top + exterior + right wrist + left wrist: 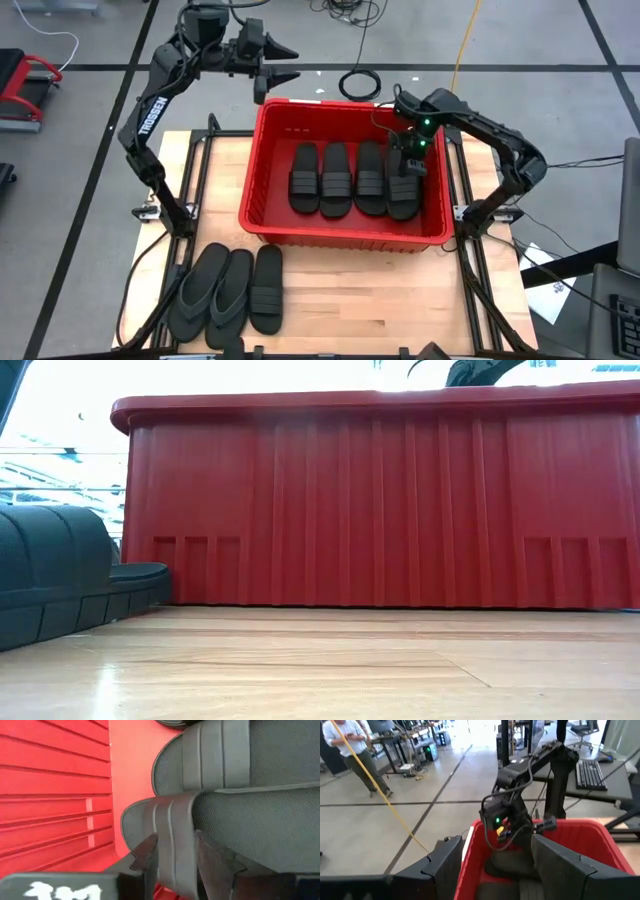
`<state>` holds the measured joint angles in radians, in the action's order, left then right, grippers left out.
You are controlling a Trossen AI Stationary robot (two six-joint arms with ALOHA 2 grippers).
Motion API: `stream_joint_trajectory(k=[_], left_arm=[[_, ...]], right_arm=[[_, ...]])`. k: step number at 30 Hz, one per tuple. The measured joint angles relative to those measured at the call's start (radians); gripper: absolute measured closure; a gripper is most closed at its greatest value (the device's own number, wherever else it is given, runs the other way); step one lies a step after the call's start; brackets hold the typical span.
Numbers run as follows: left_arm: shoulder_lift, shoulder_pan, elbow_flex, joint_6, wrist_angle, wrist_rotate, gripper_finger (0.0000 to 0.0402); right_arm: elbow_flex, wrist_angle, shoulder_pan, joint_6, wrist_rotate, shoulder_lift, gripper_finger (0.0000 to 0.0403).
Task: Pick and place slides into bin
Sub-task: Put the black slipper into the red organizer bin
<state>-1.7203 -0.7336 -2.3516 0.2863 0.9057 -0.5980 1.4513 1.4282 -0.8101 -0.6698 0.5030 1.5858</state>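
Right hand (pixel 405 166) down inside the bin (pixel 262 190), at the far end of the rightmost of four slides lying side by side in there. Half-closed, fingers (pixel 150 851) on either side of the ribbed strap of that slide (pixel 175 845), so clamped on the band rather than the sole. Sole looks like it's already on the bin floor or just about, snug against its neighbour (pixel 371 176). Can't tell for sure if it's resting or hanging.

Key bit for what's next: long axis of the held slide running near-to-far, same as the other three, and hand sitting right over it. So probably just a matter of letting go and lifting straight up, no sideways shuffle needed.

Left hand (pixel 272 62) parked beyond the bin's far left corner, wide open, nothing in it.

One more slide and a pair of flip-flops on the desk (pixel 400 300) at the near left, also lying near-to-far. Way closer to the left arm's side, so likely the left's job next.
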Motion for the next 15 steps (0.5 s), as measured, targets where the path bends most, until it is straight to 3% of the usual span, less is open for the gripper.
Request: stream_joint_trajectory(k=[4,15], left_arm=[[0.0,-0.031,0.0,0.038,0.052,-0.033,0.016],[0.0,-0.071,0.0,0.086,0.092,-0.084,0.016]], right_arm=[[0.001,0.003,-0.003,-0.004,0.048,-0.003,0.0287],[0.001,0.005,-0.033,-0.026,0.047,0.01,0.0287]])
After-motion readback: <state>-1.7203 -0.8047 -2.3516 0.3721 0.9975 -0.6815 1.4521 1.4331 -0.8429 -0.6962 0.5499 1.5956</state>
